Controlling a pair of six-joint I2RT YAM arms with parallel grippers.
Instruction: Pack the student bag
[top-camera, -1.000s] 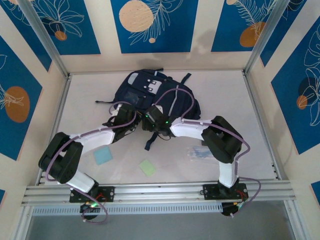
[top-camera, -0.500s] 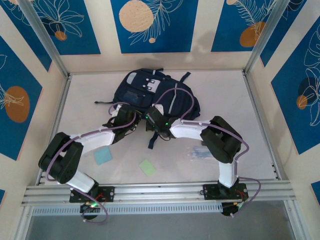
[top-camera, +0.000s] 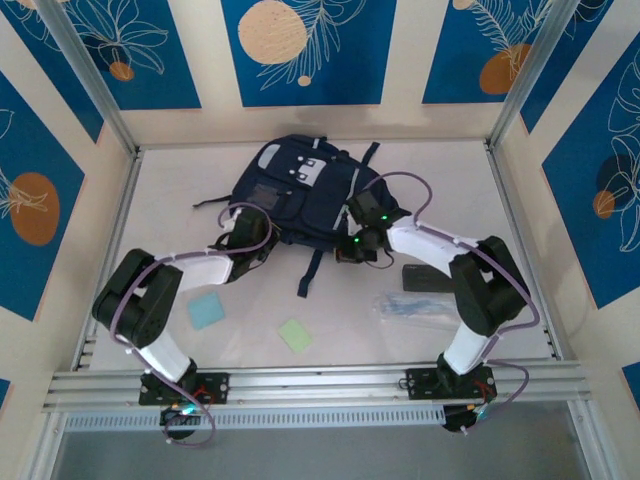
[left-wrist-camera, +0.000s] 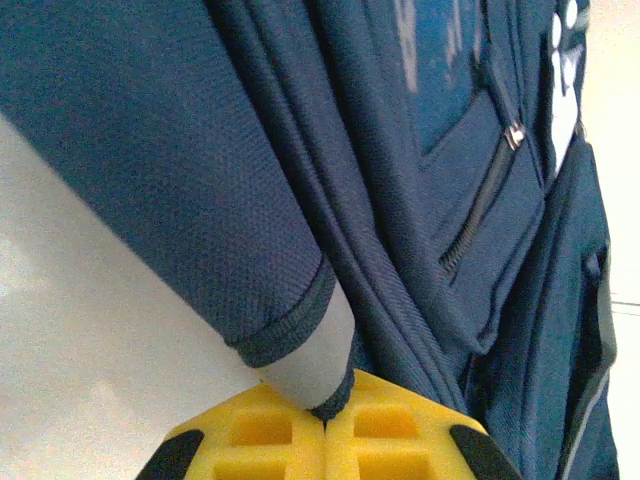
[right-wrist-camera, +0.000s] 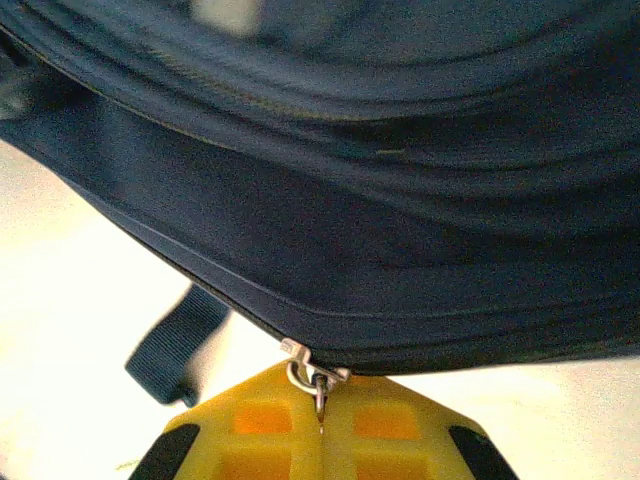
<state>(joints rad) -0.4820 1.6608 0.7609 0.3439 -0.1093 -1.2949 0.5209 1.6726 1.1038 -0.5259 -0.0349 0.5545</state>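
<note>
White tabletop — left gripper clamps the student bag by its hem, right gripper pinches its zip pull; that tab could slip.

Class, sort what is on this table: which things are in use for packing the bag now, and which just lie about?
In the job: bag, zip pull, left end effector on its edge, right end effector on the pull.
Lying about: blue pad, green pad, clear packet, dark flat item.
</note>
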